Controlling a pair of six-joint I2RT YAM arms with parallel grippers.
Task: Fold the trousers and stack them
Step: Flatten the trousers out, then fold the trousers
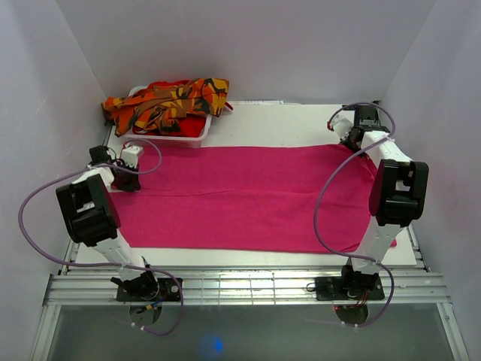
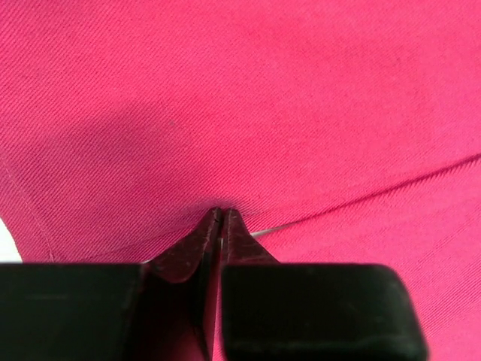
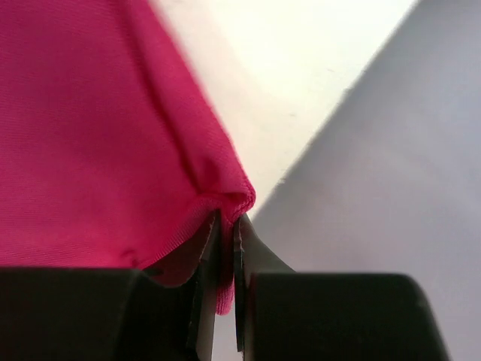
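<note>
Left gripper (image 2: 219, 214) and right gripper (image 3: 225, 218) are each clenched on an edge of the pink pair (image 1: 240, 195), which lies spread flat across the worktop (image 1: 278, 124).

In the top view the left pinch sits at 9 o'clock on the cloth's edge and the right at 2 o'clock on its far corner. The camo pair (image 1: 169, 101) lies heaped in the basket (image 1: 192, 138) at 11 o'clock, not yet folded. The right hold takes only a thin tip of hem, so a pull could slip it free and drop that corner. The left pinch sits at a crease and may catch one layer only, dragging the fold askew. Unequal arm pace would probably bunch the cloth rather than fold it square.
</note>
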